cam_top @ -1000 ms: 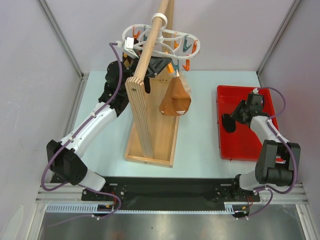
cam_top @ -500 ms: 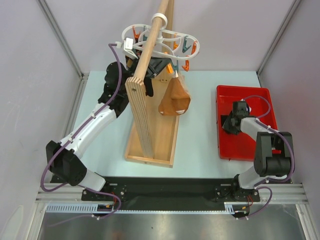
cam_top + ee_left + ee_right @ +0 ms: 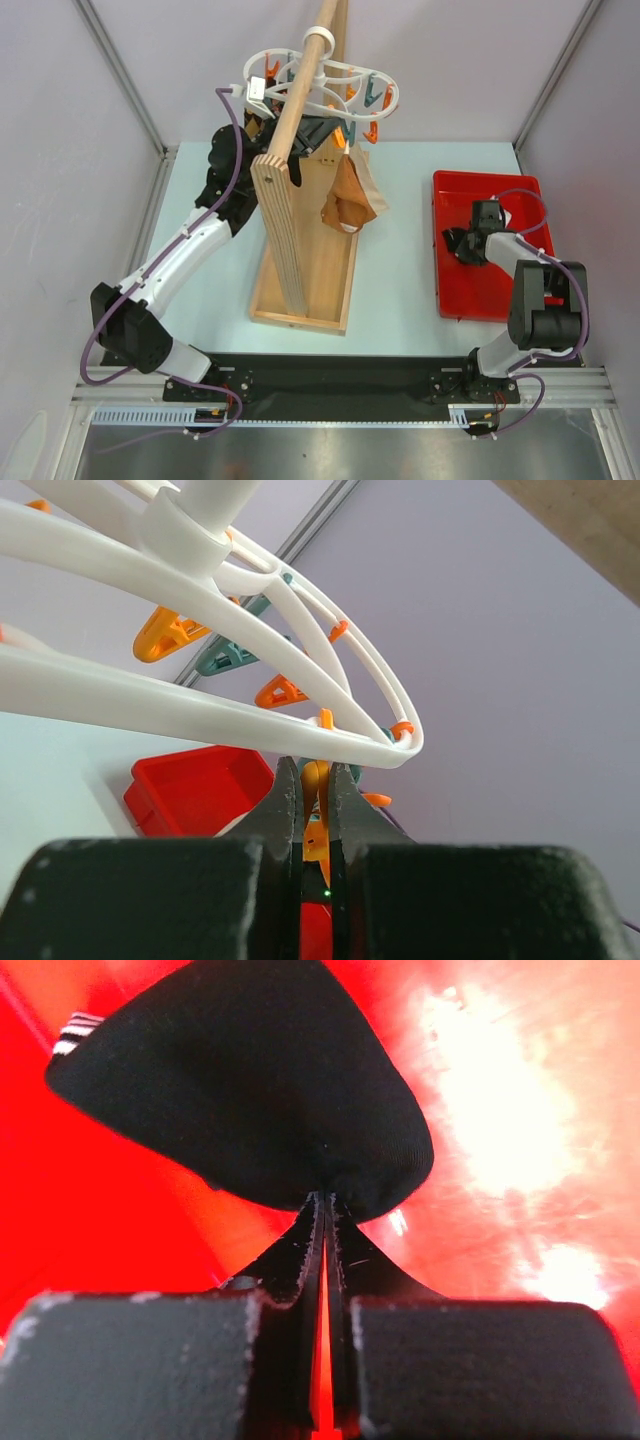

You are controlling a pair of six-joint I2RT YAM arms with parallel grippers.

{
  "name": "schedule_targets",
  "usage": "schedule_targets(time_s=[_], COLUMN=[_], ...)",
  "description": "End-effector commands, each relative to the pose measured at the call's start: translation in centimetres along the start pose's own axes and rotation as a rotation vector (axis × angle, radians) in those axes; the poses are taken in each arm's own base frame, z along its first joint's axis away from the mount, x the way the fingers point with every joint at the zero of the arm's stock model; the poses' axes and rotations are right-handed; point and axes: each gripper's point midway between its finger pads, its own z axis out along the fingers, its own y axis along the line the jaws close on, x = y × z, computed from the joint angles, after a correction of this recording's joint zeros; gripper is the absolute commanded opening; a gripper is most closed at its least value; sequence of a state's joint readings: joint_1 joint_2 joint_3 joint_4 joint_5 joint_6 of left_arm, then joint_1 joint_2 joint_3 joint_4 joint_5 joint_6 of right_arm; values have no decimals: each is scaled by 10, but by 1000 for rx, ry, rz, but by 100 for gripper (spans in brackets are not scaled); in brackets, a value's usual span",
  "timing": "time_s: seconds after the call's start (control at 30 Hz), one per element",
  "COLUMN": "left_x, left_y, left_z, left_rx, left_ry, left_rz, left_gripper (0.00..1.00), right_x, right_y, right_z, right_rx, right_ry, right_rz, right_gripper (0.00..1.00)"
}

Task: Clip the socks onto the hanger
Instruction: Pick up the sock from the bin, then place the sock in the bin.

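The right gripper [image 3: 325, 1200] sits low in the red plastic tray [image 3: 490, 290]. Its jaws are shut on the rim of the black fabric sock with white stripes [image 3: 250, 1080], pinching a thin fold only. The rest of the sock lies on the tray floor.

Further back, the tan-brown sock [image 3: 352, 195] hangs from a peg beside the wooden pole stand [image 3: 300, 270]. Beyond it, the left gripper [image 3: 315, 770] is closed on an orange plastic clothes peg [image 3: 318, 840] dangling from the white plastic oval ring hanger [image 3: 200, 712]. It probably squeezes that peg open for the next sock.

Step in hand: lift the black sock out of the tray.
- Raise it straight up until the fabric clears the tray wall.
- The pinch is shallow, so slow travel is advised to avoid slip.
- Present the sock edge between the tips of the held peg.

Compared with a second ago, the right arm has folded inward and its jaws have gone from apart to shut on the sock. The tan-brown sock has turned and now shows a narrower face.
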State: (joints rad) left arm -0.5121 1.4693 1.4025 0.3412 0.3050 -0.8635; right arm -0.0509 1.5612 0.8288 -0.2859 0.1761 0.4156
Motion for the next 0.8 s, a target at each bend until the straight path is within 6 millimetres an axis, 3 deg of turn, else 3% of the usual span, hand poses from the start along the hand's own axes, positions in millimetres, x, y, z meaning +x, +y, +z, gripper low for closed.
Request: schedule_targets(time_s=[0.0,0.03,0.13,0.17,0.23,0.27,0.4,0.6,0.77], left_x=[18,18,18,19,19,19,18,19,20], left_y=[6,7,7,7,7,7,8,8,6], left_z=[-9,-10,-10,-10,-10,-10,-9,-8,-10], left_rx=[-34,-37,-37,-34,-33,-32,-35,-28,-24], left_ry=[70,68,66,70,69,70,66,70,71], left_rz=[-29,-28,-29,-31,-33,-33,-33,-38,-39], left_gripper=[0,0,0,0,0,0,0,0,0], right_x=[-36,-56,-88,-115,-132,-153,-179,-166,-138], right_y=[1,8,16,24,25,31,37,29,23], right_z=[-21,-35,-58,-73,-79,-91,-111,-108,-104], right_rx=[-11,-37,-77,-102,-101,-116,-150,-189,-202], right_ry=[-74,-128,-200,-253,-253,-287,-313,-269,-233], right_rz=[2,7,15,24,18,21,27,60,84], right_gripper=[0,0,0,0,0,0,0,0,0])
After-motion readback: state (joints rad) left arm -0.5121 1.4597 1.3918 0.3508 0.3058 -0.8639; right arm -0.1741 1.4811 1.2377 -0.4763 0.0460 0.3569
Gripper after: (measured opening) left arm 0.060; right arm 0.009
